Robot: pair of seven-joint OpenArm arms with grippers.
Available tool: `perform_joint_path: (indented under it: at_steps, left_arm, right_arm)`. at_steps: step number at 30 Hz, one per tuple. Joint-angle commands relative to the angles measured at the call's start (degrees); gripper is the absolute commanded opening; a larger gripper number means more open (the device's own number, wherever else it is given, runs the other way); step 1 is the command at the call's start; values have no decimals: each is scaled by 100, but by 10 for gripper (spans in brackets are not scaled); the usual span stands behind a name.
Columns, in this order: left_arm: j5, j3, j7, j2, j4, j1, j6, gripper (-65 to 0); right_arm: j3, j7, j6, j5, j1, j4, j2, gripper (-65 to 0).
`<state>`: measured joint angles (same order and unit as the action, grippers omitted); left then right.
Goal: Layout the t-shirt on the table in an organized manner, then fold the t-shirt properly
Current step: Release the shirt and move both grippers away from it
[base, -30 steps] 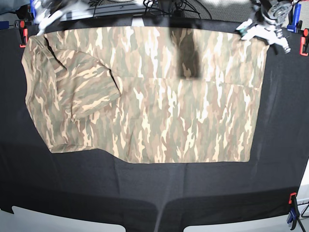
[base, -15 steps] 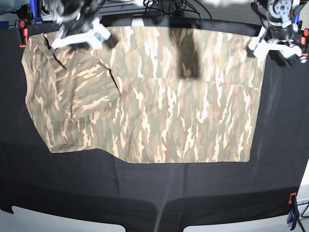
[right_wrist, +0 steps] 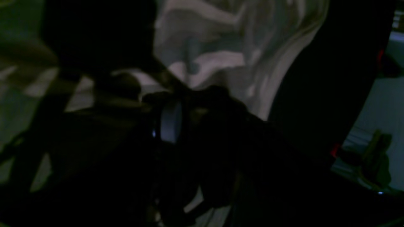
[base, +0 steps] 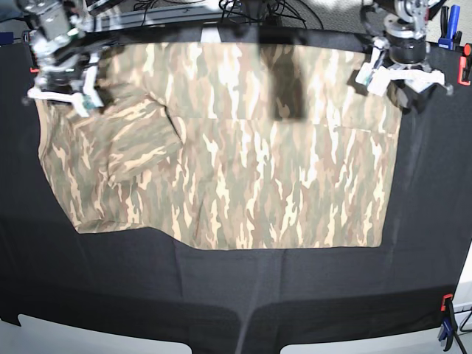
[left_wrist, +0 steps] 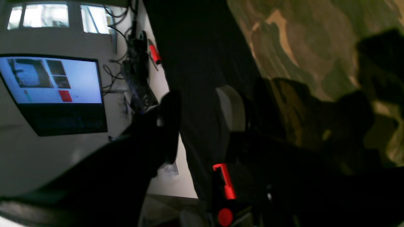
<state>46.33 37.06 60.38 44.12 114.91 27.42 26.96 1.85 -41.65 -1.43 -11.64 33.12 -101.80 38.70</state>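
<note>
At the base view's left, the right gripper (base: 60, 94) hangs over the far collar-end corner of the t-shirt (base: 243, 169), where a sleeve lies folded in over the body. Its jaws stand apart in that view; its own wrist view is too dark to show whether cloth lies between them, so I cannot tell if it has a hold.

The shirt lies flat and mostly spread across the middle of the table (base: 221, 295), so laying out looks done and the first fold seems to be made.

At the right, the left gripper (base: 398, 74) sits at the far hem corner, fingers parted, with nothing visibly pinched.

The next move probably calls for both to close on the near edge together and carry it evenly in over the body.

Counted: one shirt, one table, two grippers.
</note>
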Motion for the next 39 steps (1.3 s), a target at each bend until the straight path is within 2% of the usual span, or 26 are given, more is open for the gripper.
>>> perform_joint_path:
  at_steps: [1, 4, 7, 12, 15, 17, 20, 23, 25, 28, 32, 34, 37, 39]
  left_arm:
    - [133, -26, -44, 61, 101, 4, 96, -451]
    - [98, -26, -46, 66, 101, 4, 96, -451]
    - [-238, -26, -79, 66, 101, 2, 94, -451]
    - [-848, -26, -317, 66, 101, 4, 63, -451]
    - [-562, -26, -474, 63, 101, -48, 39, -451]
    - [-315, -26, -337, 66, 103, -186, -144, -451]
    - [-289, -28, -28, 66, 101, -560, -369, -451]
    - [-466, -28, -46, 66, 101, -1128, -409, -451]
    - [-960, -28, -59, 61, 101, -1657, -431, -451]
    - [-1779, -39, -452, 33, 101, -2437, -723, -451]
    - [-3178, -70, -1104, 15, 33, -3501, -1104, -451]
    - [-3644, -271, -1152, -122, -201, -3969, -1338, -451]
    - [-4441, -892, -1303, -514, -1040, -4527, -1425, -452]
    - [-5274, -1386, -1550, -776, -1818, -4883, -1759, -452]
  right_arm:
    - [-142, -74, -90, -120, -13, -15, 85, -430]
    - [-306, -72, -109, -122, -46, -13, 85, -430]
    - [-310, -74, -111, -111, -225, -15, 83, -430]
    - [-295, 105, -20, 417, -313, -289, 83, -430]
    - [-295, 184, -20, 463, -315, -595, 85, -430]
    - [-295, 184, -22, 461, -315, -852, 85, -430]
    - [-295, 179, -57, 459, -315, -1231, 85, -430]
    - [-295, 133, -155, 459, -315, -1475, 70, -429]
    - [-297, -160, -149, 439, -365, -1508, -15, -429]
    - [-319, -756, -153, 439, -509, -1508, -243, -429]
    - [-481, -841, -162, 442, -581, -1508, -723, -429]
    - [-623, -841, -160, 446, -579, -1508, -946, -429]
    - [-931, -811, -160, 586, -579, -1510, -1263, -429]
    - [-1152, -741, -160, 774, -579, -1510, -1464, -429]
